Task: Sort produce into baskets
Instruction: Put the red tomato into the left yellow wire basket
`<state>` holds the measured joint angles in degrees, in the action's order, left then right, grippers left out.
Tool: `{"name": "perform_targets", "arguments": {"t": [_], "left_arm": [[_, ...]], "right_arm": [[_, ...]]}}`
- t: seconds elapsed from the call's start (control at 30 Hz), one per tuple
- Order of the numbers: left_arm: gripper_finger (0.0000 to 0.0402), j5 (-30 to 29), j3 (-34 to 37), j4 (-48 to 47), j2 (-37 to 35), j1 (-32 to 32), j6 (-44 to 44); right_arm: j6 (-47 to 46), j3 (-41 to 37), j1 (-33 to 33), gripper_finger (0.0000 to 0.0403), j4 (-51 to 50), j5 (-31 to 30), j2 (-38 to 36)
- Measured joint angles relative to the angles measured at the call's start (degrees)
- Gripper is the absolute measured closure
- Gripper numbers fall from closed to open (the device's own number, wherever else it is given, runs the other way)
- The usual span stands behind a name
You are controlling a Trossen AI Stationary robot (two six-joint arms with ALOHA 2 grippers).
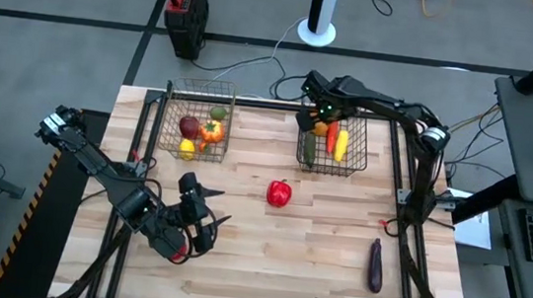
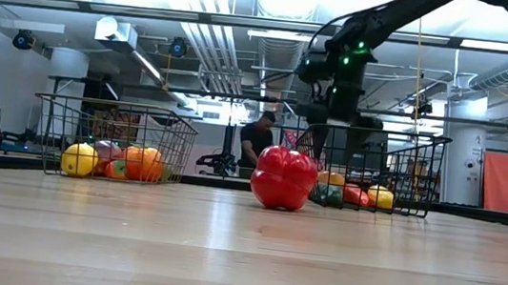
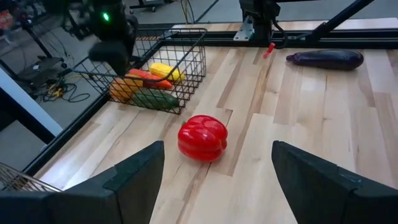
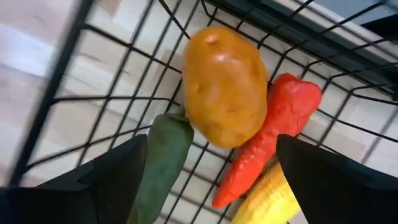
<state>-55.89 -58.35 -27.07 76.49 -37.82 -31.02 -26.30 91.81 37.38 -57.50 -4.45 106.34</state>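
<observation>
Two wire baskets stand at the table's far side. The left basket holds red, orange, yellow and green produce. The right basket holds an orange potato, a red chili, yellow corn and a green cucumber, all lying on its mesh floor. My right gripper hangs open just above them, fingers pointing down on either side of the potato without touching it. A red bell pepper rests at mid-table. My left gripper is open and empty, aimed at the pepper from the near left.
A purple eggplant lies near the table's right front. Dark frame rails run along the table's sides. A red-and-black box stands on the floor beyond the table. A person is far behind in the room.
</observation>
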Motion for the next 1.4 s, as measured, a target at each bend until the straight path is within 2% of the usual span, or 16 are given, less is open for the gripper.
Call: {"name": "perform_targets", "arguments": {"t": [0.17, 0.3, 0.5, 0.67, 0.83, 1.03, 1.23, 1.4], "left_arm": [[0.0122, 2.1, 0.4, 0.0, 0.0, 0.0, -0.2], [0.0122, 2.5, 1.2, 0.0, 0.0, 0.0, -1.7], [0.0122, 2.6, 1.6, 0.0, 0.1, 0.0, -2.8], [0.0122, 2.9, 1.6, 0.0, 0.1, 0.0, -3.1], [0.0122, 2.9, 1.6, 0.0, 0.1, 0.0, -3.9], [0.0122, 2.9, 1.6, 0.1, 0.1, 0.0, -4.1], [0.0122, 2.9, 1.6, 0.1, 0.1, 0.0, -4.1], [0.0122, 3.1, 1.6, 0.0, 0.1, 0.0, -4.1]], "right_arm": [[0.0, 0.0, -2.5, 0.0056, -0.9, 0.0, -5.0], [-0.1, 0.0, -7.0, 0.0055, -0.4, -0.9, -10.7], [-1.1, 0.0, -19.0, 0.0055, -0.6, -7.0, -17.8], [-5.1, 0.0, -31.2, 0.0055, -0.9, -7.6, -21.1], [-12.2, 0.0, -43.2, 0.0055, -1.4, -7.6, -20.8], [-22.0, 0.0, -54.4, 0.0055, -4.2, -7.6, -17.3], [-31.0, 0.0, -62.1, 0.0055, -8.3, -6.8, -12.4], [-35.7, 0.0, -66.4, 0.0055, -10.0, -3.8, -8.5]]}}
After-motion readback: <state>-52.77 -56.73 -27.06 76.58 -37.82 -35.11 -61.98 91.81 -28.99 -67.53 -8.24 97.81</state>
